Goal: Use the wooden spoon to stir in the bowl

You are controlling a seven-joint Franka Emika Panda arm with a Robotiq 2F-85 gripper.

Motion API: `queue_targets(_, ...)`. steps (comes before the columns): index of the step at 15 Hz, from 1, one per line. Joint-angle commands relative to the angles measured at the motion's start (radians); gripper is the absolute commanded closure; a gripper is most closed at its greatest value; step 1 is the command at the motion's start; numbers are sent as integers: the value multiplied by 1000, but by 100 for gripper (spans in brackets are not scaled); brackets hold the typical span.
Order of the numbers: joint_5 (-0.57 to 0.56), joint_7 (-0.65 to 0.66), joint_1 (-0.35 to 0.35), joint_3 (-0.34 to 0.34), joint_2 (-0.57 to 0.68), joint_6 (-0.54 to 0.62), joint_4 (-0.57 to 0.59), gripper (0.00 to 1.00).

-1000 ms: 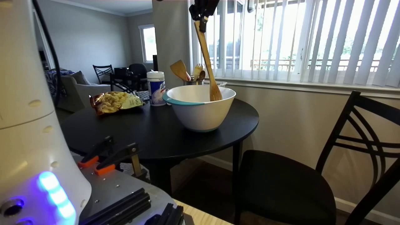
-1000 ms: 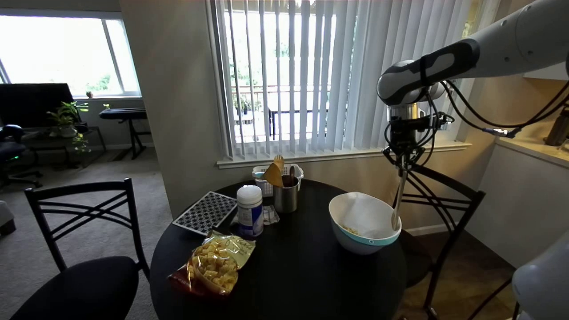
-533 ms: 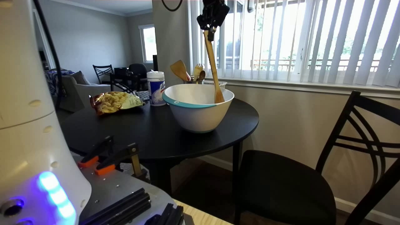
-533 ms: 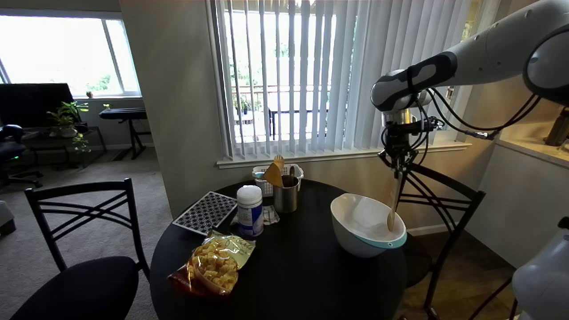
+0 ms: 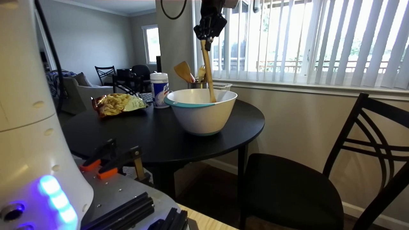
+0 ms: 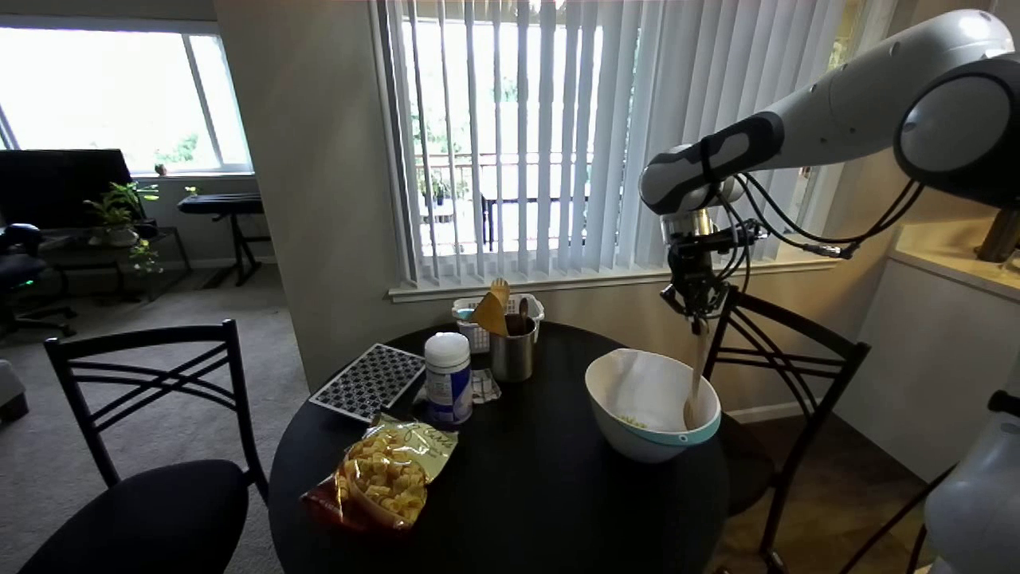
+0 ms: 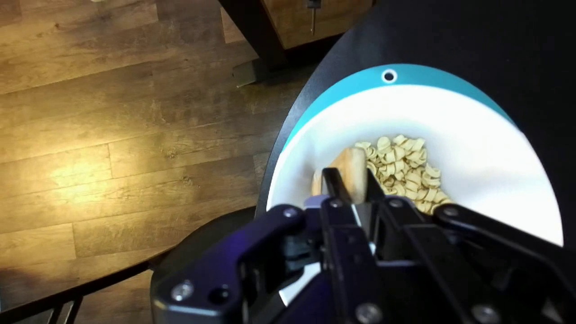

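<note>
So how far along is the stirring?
Done: the gripper holds the wooden spoon near its top, its lower end inside the bowl. In hand: probably the stir; in the wrist view the spoon shows beside pale curled pieces, contact unclear. Left: likely working through those bunched pieces, then lifting the spoon out.

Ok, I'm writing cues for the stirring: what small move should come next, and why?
Probably sweep the wooden spoon toward the pale curled pieces: the gripper is closed on it, and in an exterior view its head sits inside the bowl, to one side of the visible pieces.
</note>
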Motion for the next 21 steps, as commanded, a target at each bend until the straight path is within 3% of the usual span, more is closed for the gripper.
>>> queue_targets(1,-39,-42,38,8,37,-97,35,97)
queue_targets(12,-32,-194,88,46,147,-222,105,97)
queue_targets(21,-15,-284,125,90,264,-285,266,97)
